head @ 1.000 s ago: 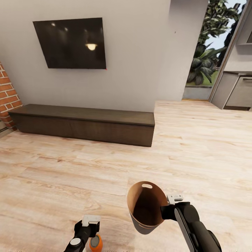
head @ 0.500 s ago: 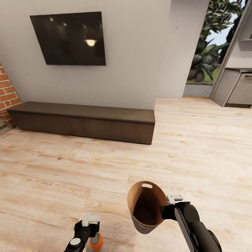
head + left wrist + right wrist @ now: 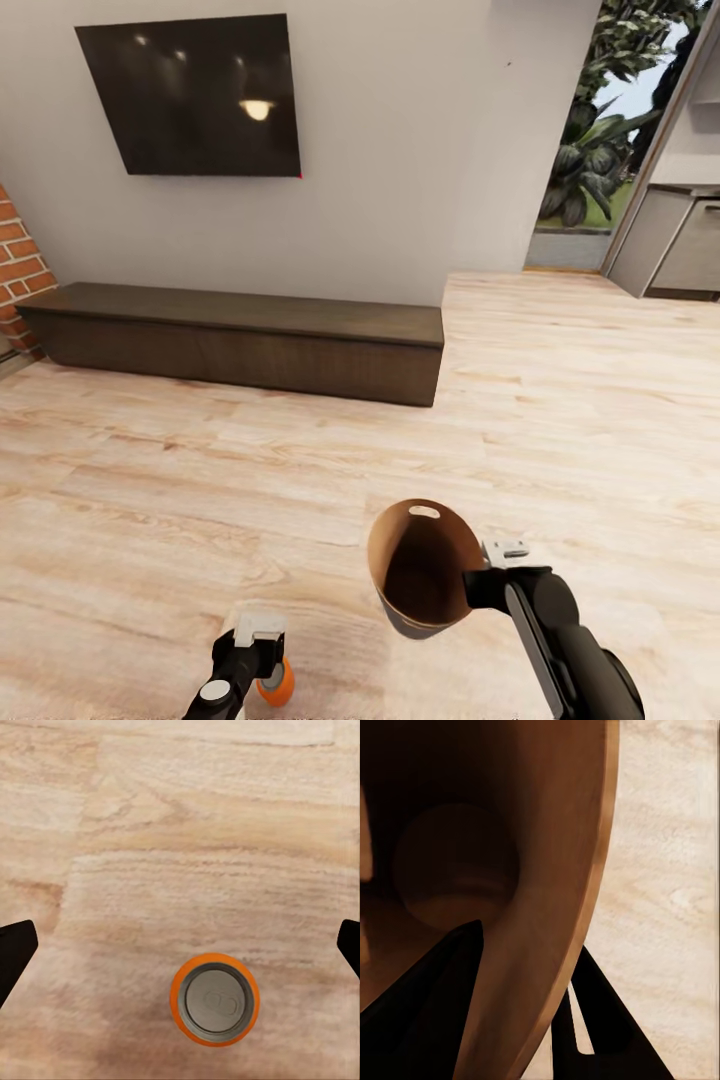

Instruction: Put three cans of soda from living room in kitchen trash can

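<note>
An orange can of soda stands upright on the pale wood floor, seen from above in the left wrist view with its silver top showing. My left gripper hangs just above it, open, its dark fingertips spread far wider than the can. My right gripper is shut on the rim of the tash can, a pale bin with a brown inside, held off the floor and tilted. One finger is inside the wall and the other outside.
A long dark low cabinet runs along the wall under a black TV. Red brick shows at far left. At the right an opening leads to grey kitchen cabinets. Open wood floor lies ahead.
The whole picture has shifted, so the camera moved. The tash can and right gripper sit slightly higher in the picture. The left gripper stays open over the orange can.
</note>
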Tool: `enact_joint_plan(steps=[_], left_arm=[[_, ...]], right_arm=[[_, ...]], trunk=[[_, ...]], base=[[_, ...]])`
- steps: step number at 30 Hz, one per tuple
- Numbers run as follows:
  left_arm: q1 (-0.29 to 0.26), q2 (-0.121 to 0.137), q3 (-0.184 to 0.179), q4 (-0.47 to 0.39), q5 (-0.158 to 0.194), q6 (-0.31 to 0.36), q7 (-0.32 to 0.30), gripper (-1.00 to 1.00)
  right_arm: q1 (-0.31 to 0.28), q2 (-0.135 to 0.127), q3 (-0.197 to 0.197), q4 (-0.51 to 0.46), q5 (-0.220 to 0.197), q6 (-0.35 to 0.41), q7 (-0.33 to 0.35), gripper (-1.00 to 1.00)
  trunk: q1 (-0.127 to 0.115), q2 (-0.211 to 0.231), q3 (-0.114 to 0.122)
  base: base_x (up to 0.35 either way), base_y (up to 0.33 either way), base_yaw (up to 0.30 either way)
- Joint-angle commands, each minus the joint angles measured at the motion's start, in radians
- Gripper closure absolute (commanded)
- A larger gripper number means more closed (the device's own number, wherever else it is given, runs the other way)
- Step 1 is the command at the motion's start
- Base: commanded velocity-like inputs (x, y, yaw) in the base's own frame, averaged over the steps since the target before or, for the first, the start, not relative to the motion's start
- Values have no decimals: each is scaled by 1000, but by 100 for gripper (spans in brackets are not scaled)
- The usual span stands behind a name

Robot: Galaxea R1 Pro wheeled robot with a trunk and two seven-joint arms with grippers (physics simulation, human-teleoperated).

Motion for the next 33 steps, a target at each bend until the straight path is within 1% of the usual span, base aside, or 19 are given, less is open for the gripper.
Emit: enact_joint_plan(steps=[1, 4, 8, 14, 33], left_arm=[[0, 0, 0, 0, 0, 0, 0, -100], [0, 0, 0, 0, 0, 0, 0, -100], [0, -1, 1, 0, 0, 0, 0, -100], [0, -1, 0, 0, 0, 0, 0, -100], [0, 1, 0, 0, 0, -2, -1, -100]], right_arm=[[-1, -1, 0, -7, -21, 0, 0, 100], [-3, -17, -1, -22, -20, 0, 1, 100], [-4, -27, -2, -27, -20, 0, 1, 100], [-4, -31, -3, -30, -20, 0, 2, 100], [-4, -31, -2, -30, -20, 0, 2, 100]], trunk=[[0, 0, -2], [0, 0, -6], [0, 0, -13], [0, 0, -22], [0, 0, -52]], base=[[0, 0, 0], [0, 0, 0], [0, 0, 0], [0, 0, 0], [0, 0, 0]])
